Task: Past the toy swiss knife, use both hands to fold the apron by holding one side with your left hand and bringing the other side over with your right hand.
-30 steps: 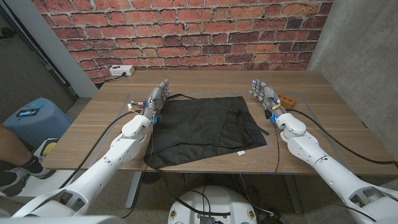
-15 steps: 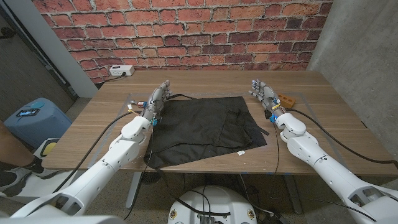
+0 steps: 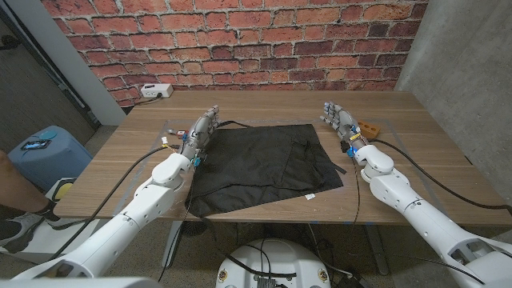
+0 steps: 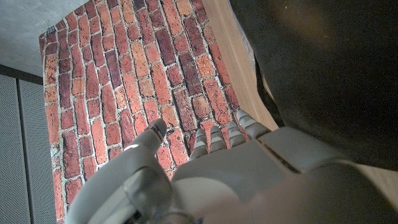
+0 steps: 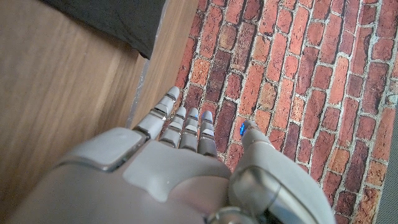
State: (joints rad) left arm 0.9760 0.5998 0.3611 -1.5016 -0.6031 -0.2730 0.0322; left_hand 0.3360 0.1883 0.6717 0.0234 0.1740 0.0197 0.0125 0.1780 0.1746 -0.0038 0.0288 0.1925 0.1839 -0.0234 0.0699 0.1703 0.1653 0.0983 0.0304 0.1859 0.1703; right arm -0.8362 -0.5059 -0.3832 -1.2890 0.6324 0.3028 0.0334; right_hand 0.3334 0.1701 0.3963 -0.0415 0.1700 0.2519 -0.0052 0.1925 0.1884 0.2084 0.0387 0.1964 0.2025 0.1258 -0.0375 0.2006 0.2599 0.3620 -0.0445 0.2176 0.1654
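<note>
apron (image 3: pixel 260 168): front corner droops over desk (image 3: pixel 416 160) edge, out of sight. Toy swiss knife (image 3: pixel 369 128) beside left hand, too small to make out.

A red brick wall (image 3: pixel 240 40) with pale mortar fills the upper part of the head view, behind the wooden counter (image 3: pixel 416 160), which spans the middle of the frame. A grey concrete wall (image 3: pixel 472 64) rises at the upper right. At the upper left stands a dark grey panel (image 3: pixel 32 88), edged by a lighter grey strip running diagonally. A white power strip (image 3: pixel 157 91) sits at the counter's far left corner, against the bricks. Grey floor (image 3: pixel 104 140) shows at the left, where a blue container (image 3: pixel 44 152) stands with a small dark object on top. The light is even and soft.
</note>
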